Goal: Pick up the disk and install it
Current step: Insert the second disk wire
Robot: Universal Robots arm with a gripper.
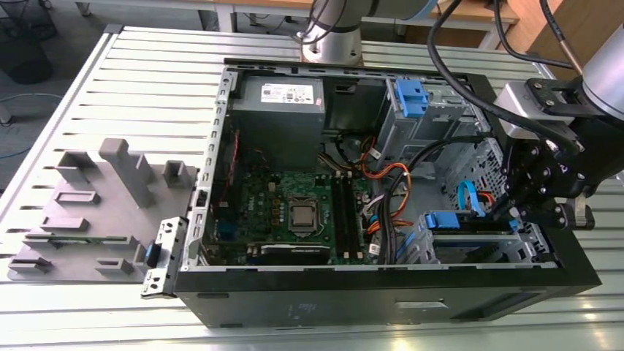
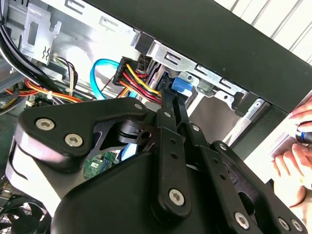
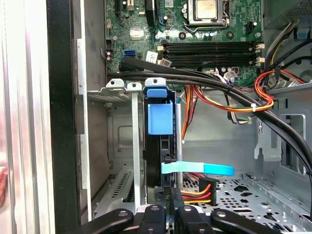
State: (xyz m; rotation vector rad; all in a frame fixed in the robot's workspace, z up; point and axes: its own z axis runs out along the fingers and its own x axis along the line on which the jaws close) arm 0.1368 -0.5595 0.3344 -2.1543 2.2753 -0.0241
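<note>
At the near right corner of the open computer case (image 1: 390, 307) in the exterior view, the gripper (image 1: 531, 212) hangs over the drive cage (image 1: 478, 245). The disk (image 3: 163, 161) stands on edge in that cage, blue bracket tab (image 3: 160, 118) up. Fingers (image 3: 168, 195) pressed together, pinching the disk's edge. A hand (image 2: 292, 170) rests outside the case wall.

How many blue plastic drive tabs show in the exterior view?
2: one blue tab atop the upper drive cage, another on the lower bay beside the gripper. Cables may hide more.
</note>
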